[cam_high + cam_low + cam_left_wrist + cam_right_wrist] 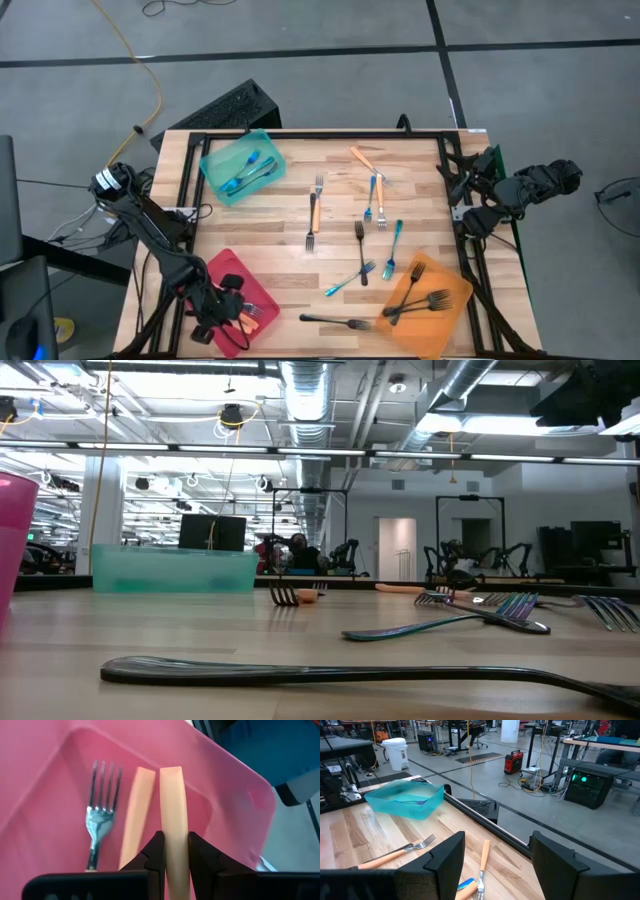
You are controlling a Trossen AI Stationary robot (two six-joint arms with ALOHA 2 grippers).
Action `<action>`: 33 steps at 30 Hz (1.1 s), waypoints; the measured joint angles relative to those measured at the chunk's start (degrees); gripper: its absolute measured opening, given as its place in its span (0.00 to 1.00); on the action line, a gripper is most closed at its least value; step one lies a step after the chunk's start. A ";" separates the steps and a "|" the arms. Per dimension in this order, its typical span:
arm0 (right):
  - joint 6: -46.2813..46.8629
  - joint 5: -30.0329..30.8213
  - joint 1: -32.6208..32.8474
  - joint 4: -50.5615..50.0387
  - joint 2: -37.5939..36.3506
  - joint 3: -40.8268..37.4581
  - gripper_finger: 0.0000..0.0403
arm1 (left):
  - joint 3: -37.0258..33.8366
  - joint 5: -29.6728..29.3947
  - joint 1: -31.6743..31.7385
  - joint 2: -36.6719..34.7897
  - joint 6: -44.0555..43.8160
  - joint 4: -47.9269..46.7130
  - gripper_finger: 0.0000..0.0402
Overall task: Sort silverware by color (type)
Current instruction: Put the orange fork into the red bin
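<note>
Tabletop red tray (262,300): orange-handled forks (135,815).

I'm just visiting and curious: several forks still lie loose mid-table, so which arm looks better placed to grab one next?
Probably the right gripper: its jaws are open and empty beside the table's edge. The left gripper is busy, shut on an orange-handled fork over the red tray.

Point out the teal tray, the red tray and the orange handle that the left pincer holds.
teal tray (222,176): high view, on its bare floor near one corner.
red tray (60,780): left wrist view, on its floor.
orange handle (173,805): left wrist view, mid-handle above the fingers.
</note>
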 joint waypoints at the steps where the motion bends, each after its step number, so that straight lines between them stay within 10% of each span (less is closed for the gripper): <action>1: 0.02 0.00 0.01 0.00 -0.01 0.00 0.60 | -0.57 0.03 0.00 0.00 0.02 0.90 0.09; 33: 0.02 0.00 0.00 0.00 -0.02 0.00 0.60 | -10.88 -3.18 -0.03 0.00 2.58 13.53 0.09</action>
